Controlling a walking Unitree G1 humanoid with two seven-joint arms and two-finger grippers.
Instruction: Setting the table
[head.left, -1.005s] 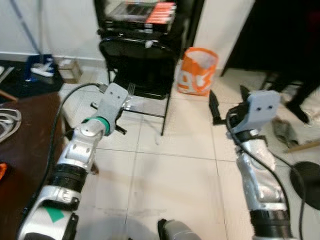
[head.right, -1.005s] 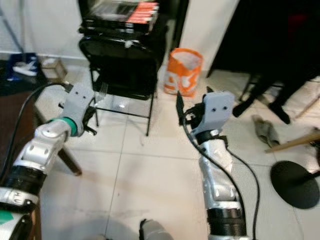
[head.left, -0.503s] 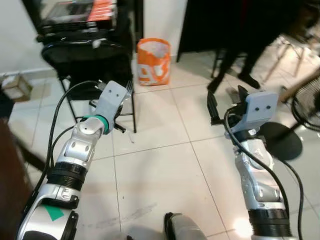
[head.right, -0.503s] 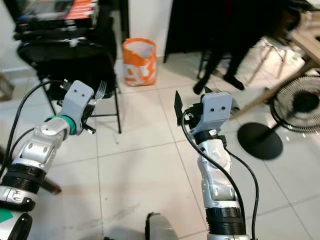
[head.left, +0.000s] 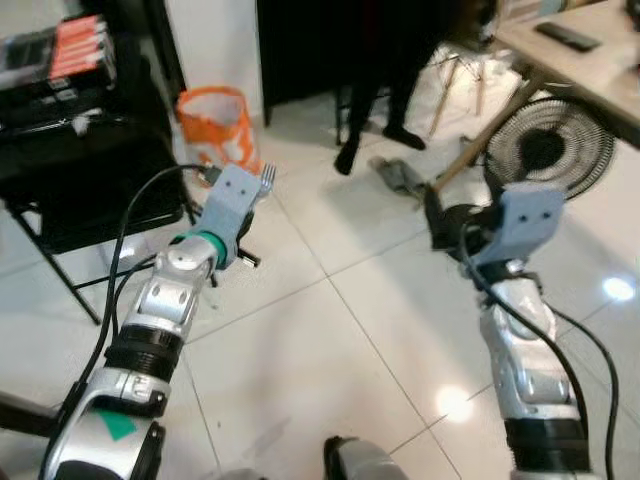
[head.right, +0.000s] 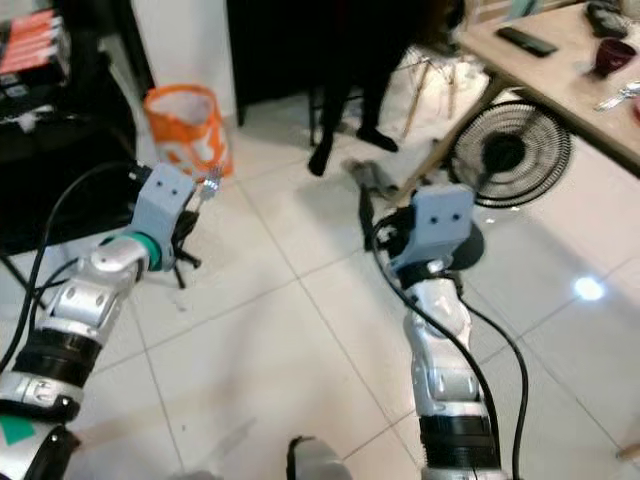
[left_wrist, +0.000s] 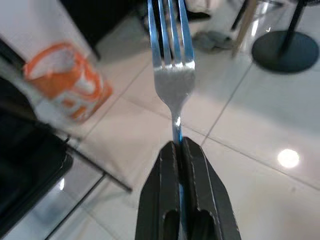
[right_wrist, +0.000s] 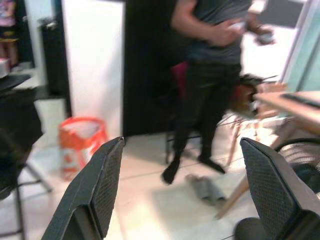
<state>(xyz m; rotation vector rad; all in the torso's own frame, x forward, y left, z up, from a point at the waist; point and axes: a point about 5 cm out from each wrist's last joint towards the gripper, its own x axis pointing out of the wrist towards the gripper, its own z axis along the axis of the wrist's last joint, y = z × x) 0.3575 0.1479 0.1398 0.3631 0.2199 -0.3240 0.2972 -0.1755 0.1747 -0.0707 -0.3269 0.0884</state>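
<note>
My left gripper (left_wrist: 180, 150) is shut on the handle of a silver fork (left_wrist: 171, 65), whose tines point up and away; the same fork (head.left: 266, 179) sticks out above the raised left wrist. My right gripper (right_wrist: 182, 185) is held up at the same height, wide open, with nothing between its black fingers (right_wrist: 102, 182). A light wooden table (head.right: 545, 75) stands at the far right, with a dark remote (head.right: 520, 40), a dark cup (head.right: 612, 52) and cutlery on it.
A person (right_wrist: 210, 75) in dark clothes stands ahead by the dark doorway. A floor fan (head.left: 545, 150) stands beside the table's leg. An orange bin (head.left: 212, 125) and a black folding chair (head.left: 70, 190) are on the left. White tiled floor (head.left: 330, 350) lies open in front of me.
The whole view has swung to the right: chair, orange bin and the person slid left, and the fan and the table came into view. Both arms keep their pose, the fork still held.
</note>
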